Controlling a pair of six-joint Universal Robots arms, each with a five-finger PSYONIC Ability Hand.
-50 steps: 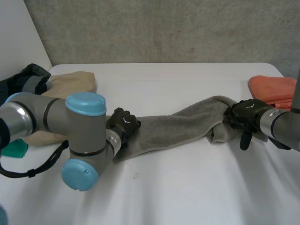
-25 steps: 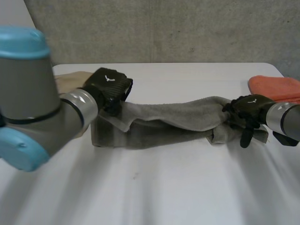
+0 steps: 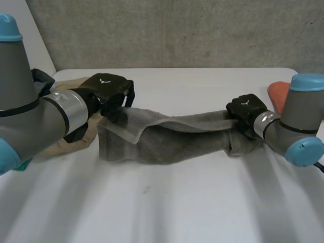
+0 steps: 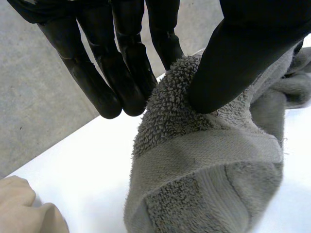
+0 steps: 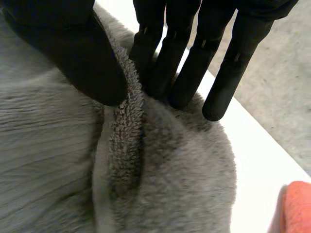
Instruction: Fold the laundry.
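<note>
We read the towel (image 4: pixel 194 160) as grey terry cloth: rough looped pile, with a flat ribbed woven band near its edge. Left hand (image 4: pixel 238 58) and right hand (image 5: pixel 73 53): black, smooth, matt skin. Bench (image 3: pixel 177 202): white, smooth, matt. Wall (image 3: pixel 177 30): rough speckled concrete. Beige cloth (image 4: pixel 24 208): smoother weave, no pile.

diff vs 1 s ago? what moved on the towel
Left hand lifted its end of the grey towel and carried it back, toward the far side; right hand drew its end inward, toward the left. Both now pinch the towel. Orange cloth and beige cloth unchanged.
</note>
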